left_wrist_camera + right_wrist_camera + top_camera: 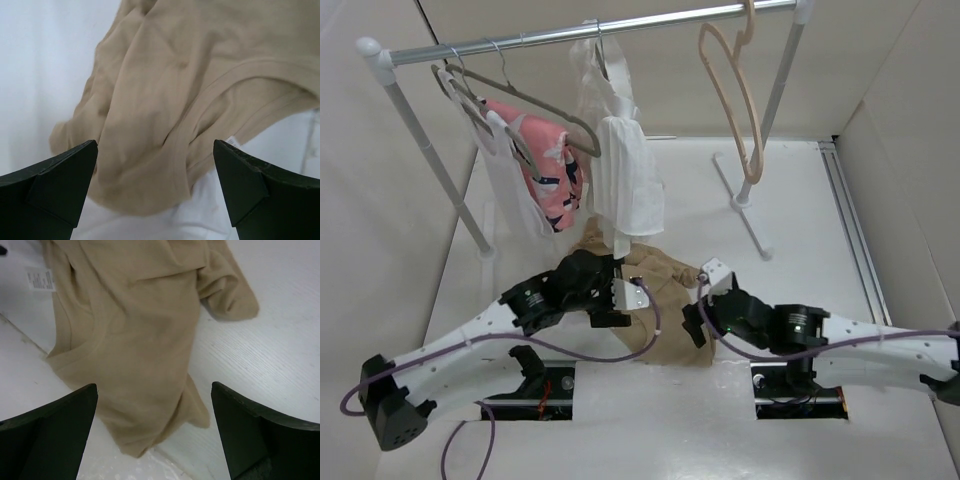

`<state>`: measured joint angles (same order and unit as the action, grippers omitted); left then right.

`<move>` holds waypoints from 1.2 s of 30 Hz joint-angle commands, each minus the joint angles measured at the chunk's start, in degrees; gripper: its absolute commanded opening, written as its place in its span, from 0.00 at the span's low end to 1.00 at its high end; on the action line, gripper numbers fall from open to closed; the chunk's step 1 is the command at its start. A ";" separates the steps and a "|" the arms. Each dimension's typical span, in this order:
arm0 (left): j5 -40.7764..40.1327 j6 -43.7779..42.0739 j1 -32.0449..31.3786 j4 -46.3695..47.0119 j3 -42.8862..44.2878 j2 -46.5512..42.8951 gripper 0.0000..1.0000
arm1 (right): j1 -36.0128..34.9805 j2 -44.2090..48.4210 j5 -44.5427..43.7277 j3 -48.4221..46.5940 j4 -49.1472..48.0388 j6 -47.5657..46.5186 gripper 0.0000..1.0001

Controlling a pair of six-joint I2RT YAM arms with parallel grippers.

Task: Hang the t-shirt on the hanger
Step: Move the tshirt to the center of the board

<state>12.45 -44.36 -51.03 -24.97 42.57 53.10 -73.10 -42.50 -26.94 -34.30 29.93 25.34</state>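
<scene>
Evidently limp and light, the crumpled tan soft-fabric t-shirt (150, 85) (best pinched at its ribbed neckband (197, 120), probably) lies beneath the left gripper (155, 142) and right gripper (153, 385), both spread wide and empty.

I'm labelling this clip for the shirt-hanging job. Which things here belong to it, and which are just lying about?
Belong to the job:
t-shirt
peach hanger
left hand, open over the shirt
right hand, open over the shirt

Just there:
white pleated garment
pink patterned garment
grey hangers
clothes rail
</scene>
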 commanded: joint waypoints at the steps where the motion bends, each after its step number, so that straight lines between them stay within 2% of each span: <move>1: -14.45 3.75 -0.13 5.09 -7.38 -7.91 1.00 | 0.67 -10.71 6.28 -2.69 -13.75 -6.79 1.00; 4: -20.87 9.52 -0.13 8.62 -12.66 -15.82 1.00 | 1.20 -20.21 10.66 -3.22 -18.83 -6.80 1.00; 7: -20.89 9.55 -0.13 8.27 -14.79 -21.71 1.00 | 3.48 -27.09 17.43 -3.75 -18.86 -5.31 1.00; 8: -20.89 10.08 -0.13 7.58 -15.58 -22.68 1.00 | 4.80 -31.02 19.01 -3.75 -18.86 -4.43 0.97; 10: -20.89 10.70 -0.13 5.47 -15.58 -24.09 0.99 | 5.86 -34.13 22.61 -3.75 -18.33 -3.47 0.81; 11: -20.89 11.83 -0.13 4.85 -15.58 -24.10 0.98 | 6.56 -35.10 23.24 -3.75 -17.72 -3.46 0.67; 12: -20.89 12.36 -0.13 3.63 -15.58 -24.10 0.98 | 6.57 -35.63 23.25 -2.36 -17.72 -2.24 0.50; 13: -20.28 12.37 -0.13 3.09 -15.58 -24.10 0.96 | 7.09 -35.63 23.25 -1.74 -17.72 -2.23 0.19; 14: -20.27 12.98 -0.13 3.09 -16.11 -23.23 0.94 | 8.23 -34.59 23.25 -1.21 -17.19 -1.71 0.07; 15: -20.79 13.68 -0.13 3.09 -16.11 -22.00 0.91 | 9.11 -32.14 21.77 -0.51 -15.88 -1.18 0.00; 17: -21.50 13.68 -0.13 3.09 -16.64 -20.50 0.88 | 11.48 -28.71 20.27 0.02 -15.17 -1.17 0.00; 21: -20.36 9.56 -0.13 3.09 -16.64 -19.35 0.80 | 20.96 -19.39 15.61 0.03 -7.90 -4.94 0.00; 23: -20.36 8.50 -0.13 4.57 -16.11 -18.83 0.81 | 28.60 -16.30 14.99 -1.37 -7.26 -12.48 0.00; 26: -18.79 4.03 -0.13 6.77 -16.11 -16.90 0.90 | 35.82 -17.96 19.19 -5.23 -11.99 -26.07 0.00; 28: -17.11 2.00 -0.13 8.35 -16.11 -13.48 0.92 | 36.71 -21.73 19.82 -8.74 -13.58 -30.60 0.00; 32: -15.96 -0.99 -0.13 12.57 -15.58 -4.96 0.94 | 37.42 -38.76 20.35 -22.35 -12.11 -38.08 0.00; 33: -15.96 -0.99 -0.13 14.49 -15.06 -3.28 0.94 | 37.42 -46.72 20.35 -29.78 -10.70 -39.48 0.00; 36: -15.96 -2.48 -0.13 17.49 -14.01 1.91 0.94 | 35.14 -59.75 18.60 -44.47 -4.90 -41.25 0.00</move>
<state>-4.62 -44.10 -51.03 -13.17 26.61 53.12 -36.29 -93.73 -7.79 -67.81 22.00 -9.61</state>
